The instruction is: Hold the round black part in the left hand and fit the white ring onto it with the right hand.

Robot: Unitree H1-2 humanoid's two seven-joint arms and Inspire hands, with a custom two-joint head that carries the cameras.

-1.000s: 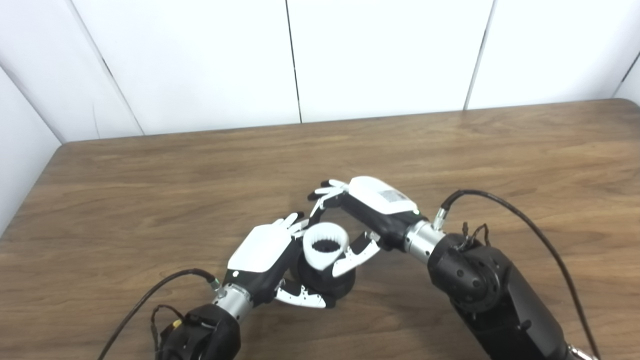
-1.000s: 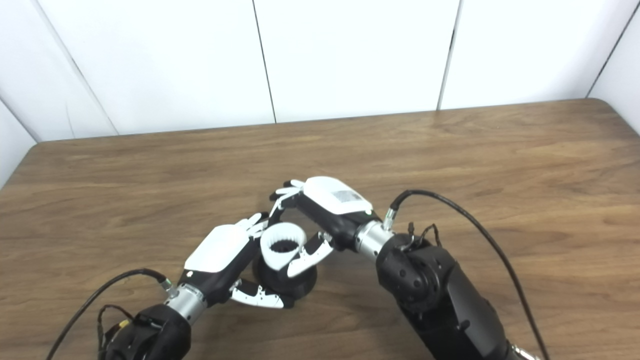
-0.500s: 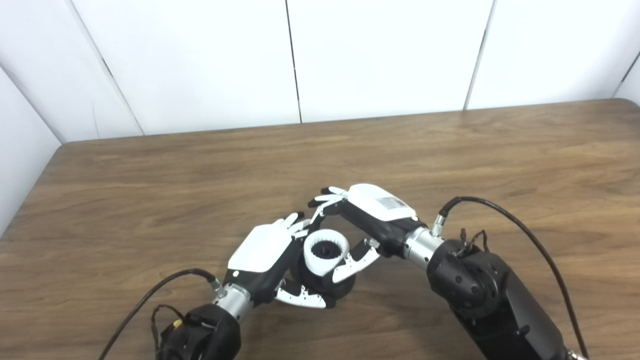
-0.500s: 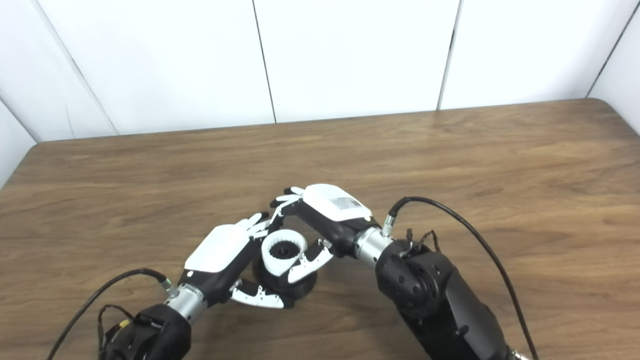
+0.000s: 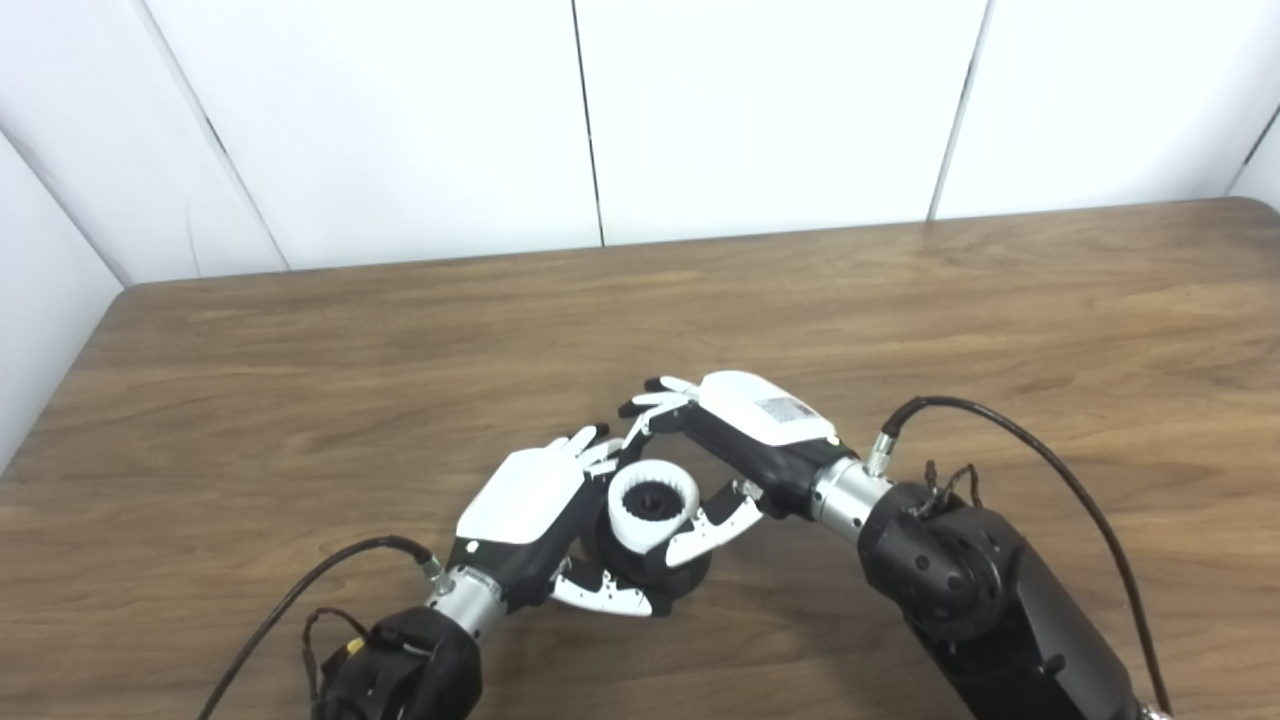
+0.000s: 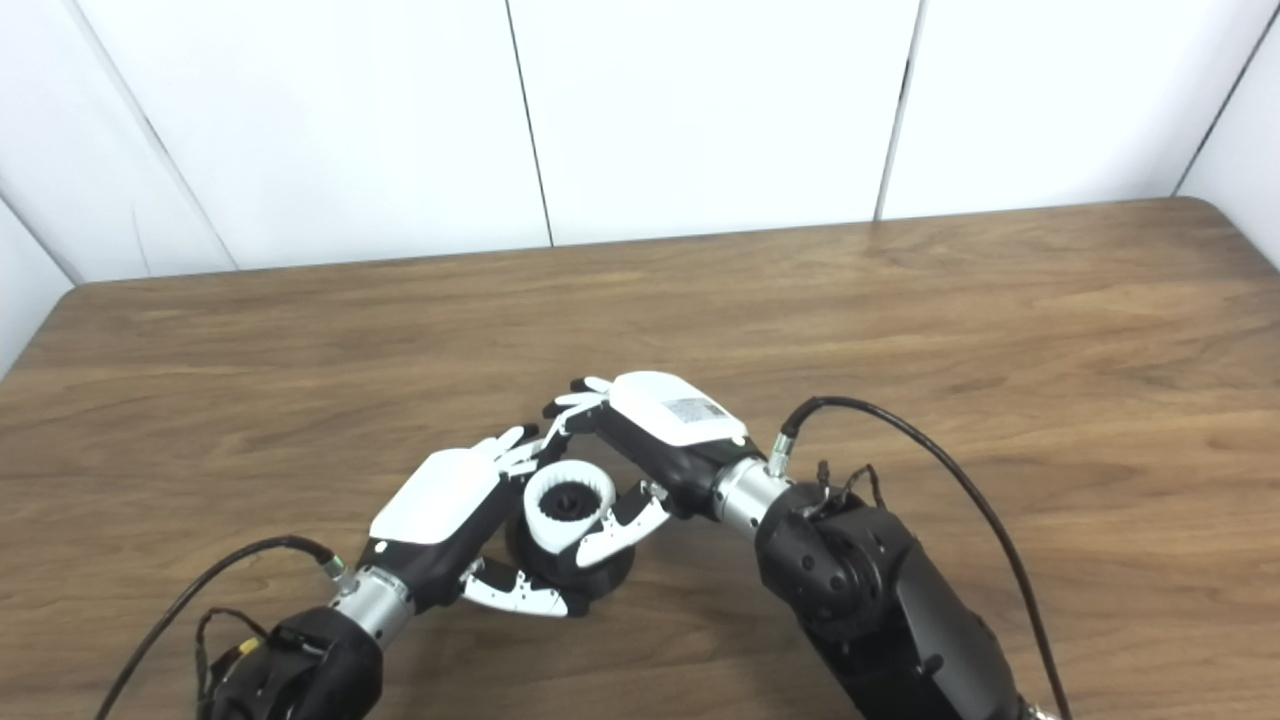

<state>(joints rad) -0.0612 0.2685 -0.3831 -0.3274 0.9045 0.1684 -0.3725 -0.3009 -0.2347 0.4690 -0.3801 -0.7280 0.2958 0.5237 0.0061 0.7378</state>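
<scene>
White ring [image 5: 653, 503] sits on top of the round black part [image 5: 650, 570], near the front-centre of the tabletop [image 5: 300, 380], with the part's dark core visible through the ring's toothed opening. Whether the ring is fully seated or only resting on the part cannot be determined from either view.

Left hand [image 5: 525, 510]: wrapped around the left side of the black part, its fingers [image 5: 600, 598] curling under and in front of the base. It grips the part, apparently to brace it against the tabletop so that downward pressure does not push it aside.

Right hand [image 5: 740, 440]: arched over the ring from the right. Its upper fingers [image 5: 650, 405] reach past the ring's far rim, while a lower one lies against the near right edge. The ring is pinched between them; this opposed hold likely keeps the ring level as it goes down (a tilted ring would probably jam on the core).

Judgement: the fitting step is in hand and close to its end. Remaining work appears to be pressing the ring home and releasing. Main risk: releasing before the ring is seated squarely.

Both arms enter from the bottom edge; 2 cables trail from the wrists, away from the work.
</scene>
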